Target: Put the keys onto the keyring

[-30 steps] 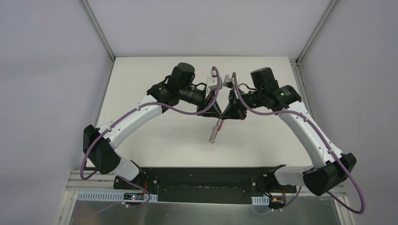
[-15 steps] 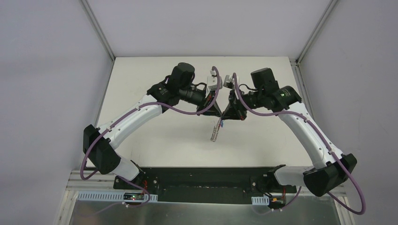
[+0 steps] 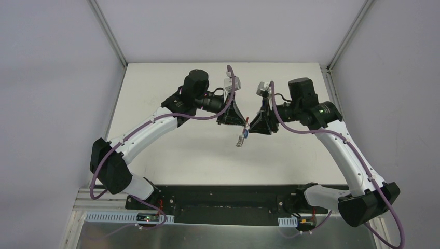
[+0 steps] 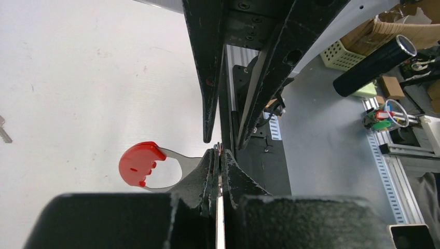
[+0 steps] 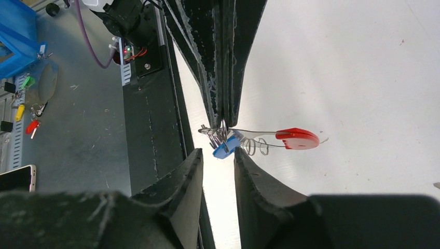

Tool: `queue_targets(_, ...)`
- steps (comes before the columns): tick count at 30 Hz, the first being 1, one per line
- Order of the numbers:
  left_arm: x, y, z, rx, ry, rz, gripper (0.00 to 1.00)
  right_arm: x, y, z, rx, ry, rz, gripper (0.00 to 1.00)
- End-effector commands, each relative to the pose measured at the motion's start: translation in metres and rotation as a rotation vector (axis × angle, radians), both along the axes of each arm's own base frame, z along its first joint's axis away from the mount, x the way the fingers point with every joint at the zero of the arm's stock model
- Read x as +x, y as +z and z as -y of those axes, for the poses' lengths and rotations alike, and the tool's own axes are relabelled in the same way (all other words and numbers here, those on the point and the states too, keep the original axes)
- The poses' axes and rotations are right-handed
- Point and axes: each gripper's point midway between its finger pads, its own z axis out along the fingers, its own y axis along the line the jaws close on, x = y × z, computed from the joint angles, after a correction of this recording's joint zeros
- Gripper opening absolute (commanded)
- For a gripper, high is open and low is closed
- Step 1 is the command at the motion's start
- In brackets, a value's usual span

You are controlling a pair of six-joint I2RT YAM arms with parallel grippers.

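My left gripper [image 3: 232, 117] is shut on the metal end of the keyring [image 3: 241, 138] and holds it above the table. In the left wrist view the keyring's red band [image 4: 138, 163] sticks out left of the closed fingers [image 4: 207, 171]. The right wrist view shows the red band [image 5: 297, 138], the silvery rings [image 5: 255, 147] and the blue-headed key [image 5: 226, 148] hanging on them. My right gripper [image 5: 218, 152] is open, its tips just below the blue key without gripping it. The silver key [image 4: 4, 133] lies on the table at the left edge of the left wrist view.
The black base plate [image 3: 228, 199] runs along the table's near edge. Aluminium frame posts [image 3: 110, 32] stand at the back corners. Off the table are a blue bin [image 5: 15, 31], a phone [image 5: 14, 177] and a black cylinder [image 4: 373, 65].
The right gripper has opened. The left gripper has turned and lifted, and the keyring hangs higher with the blue key on it.
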Motion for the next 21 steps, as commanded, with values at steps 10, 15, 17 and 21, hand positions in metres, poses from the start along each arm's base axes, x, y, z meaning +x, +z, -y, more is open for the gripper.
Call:
queue_targets(10, -0.013, 0.039, -0.002, -0.125, -0.043, 0.032, 0.0, 0.0, 0.013, -0.005, 0.056, 0.029, 0.029, 0.17)
queue_targets(15, -0.013, 0.043, -0.001, -0.141, -0.044, 0.02, 0.0, -0.002, 0.011, -0.006, 0.066, 0.042, 0.011, 0.0)
queue_targets(17, -0.013, 0.047, -0.001, -0.161, -0.044, 0.01, 0.0, -0.002, 0.008, -0.007, 0.068, 0.042, 0.0, 0.0)
queue_targets(21, -0.014, 0.054, 0.001, -0.202, -0.044, -0.025, 0.0, -0.003, 0.008, -0.008, 0.081, 0.046, -0.015, 0.0)
